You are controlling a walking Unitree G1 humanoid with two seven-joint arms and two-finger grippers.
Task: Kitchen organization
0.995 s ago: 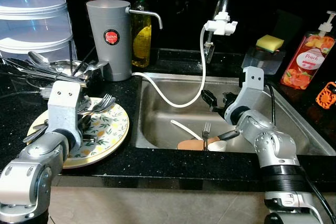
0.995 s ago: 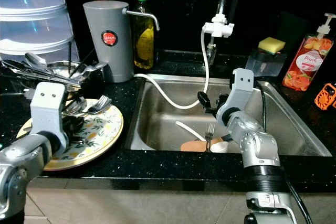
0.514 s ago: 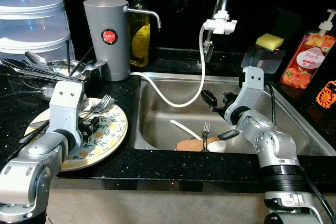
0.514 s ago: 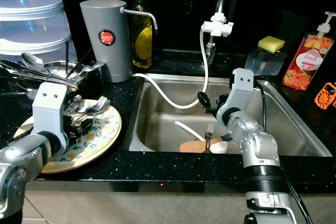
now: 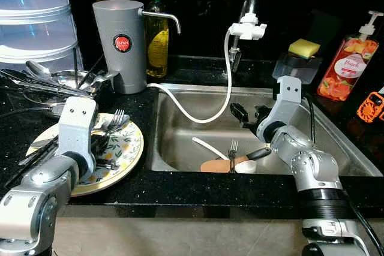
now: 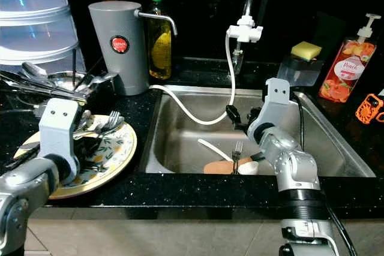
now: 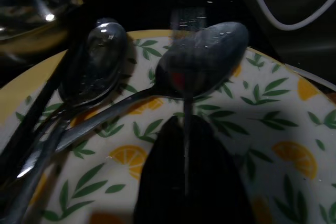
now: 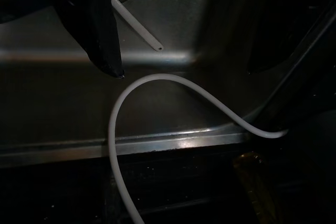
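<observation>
Left gripper point(image 5: 99, 145): lower left of the head view, low over the lemon-print plate point(image 5: 129, 154); whether its fingers are parted or pressed together cannot be told.
Cutlery: spoons point(image 7: 202, 61) and a fork point(image 5: 116, 121) lie on the plate, just ahead of the left fingertips.
Right gripper point(image 5: 246, 114): middle of the frame, above the sink point(image 5: 336, 142), beside the white hose point(image 5: 192, 115); fingers spread, holding nothing.
Sink contents: fork point(image 5: 232, 154), wooden spatula point(image 5: 217, 165), white utensil point(image 5: 207, 147), lower centre, below the right gripper.
</observation>
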